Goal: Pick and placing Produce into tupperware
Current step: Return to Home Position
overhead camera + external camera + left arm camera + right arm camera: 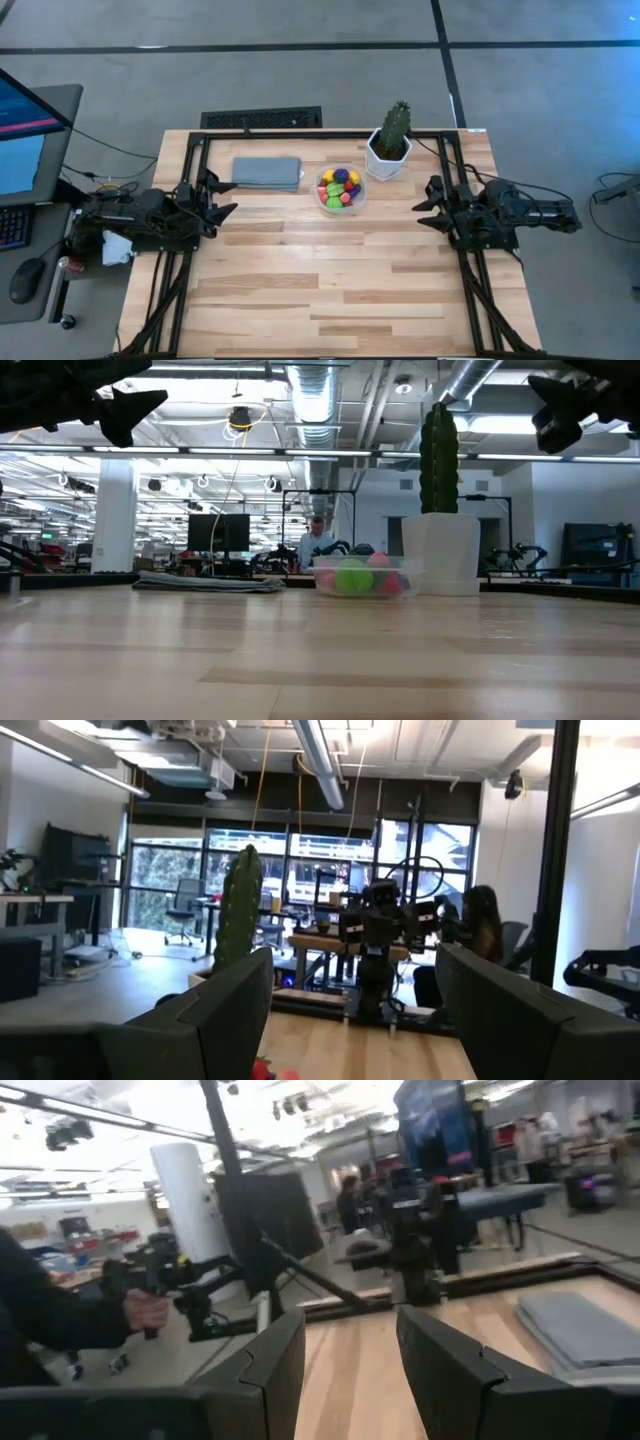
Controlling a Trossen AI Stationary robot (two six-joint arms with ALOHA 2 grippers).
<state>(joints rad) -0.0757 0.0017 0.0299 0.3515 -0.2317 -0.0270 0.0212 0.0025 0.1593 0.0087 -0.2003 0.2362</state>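
The tupperware (pixel 341 190) is a small round clear container standing on the table just left of the cactus pot; in the low view the tupperware (pixel 362 576) shows from the side. The produce (pixel 340 187), several tiny yellow, green, purple and red pieces, lies heaped inside it. My left gripper (pixel 230 198) hovers open at the table's left side, pointing toward the container. My right gripper (pixel 424 204) hovers open at the right side, facing it. In their wrist views the left gripper (pixel 355 1020) and the right gripper (pixel 350 1365) hold nothing.
A potted green cactus (pixel 390 145) in a white pot stands at the far edge, right of the container. A folded grey-blue cloth (pixel 268 172) lies flat to the container's left. Bare wood fills the table's near half. A person's hand (pixel 148 1310) shows beyond the table.
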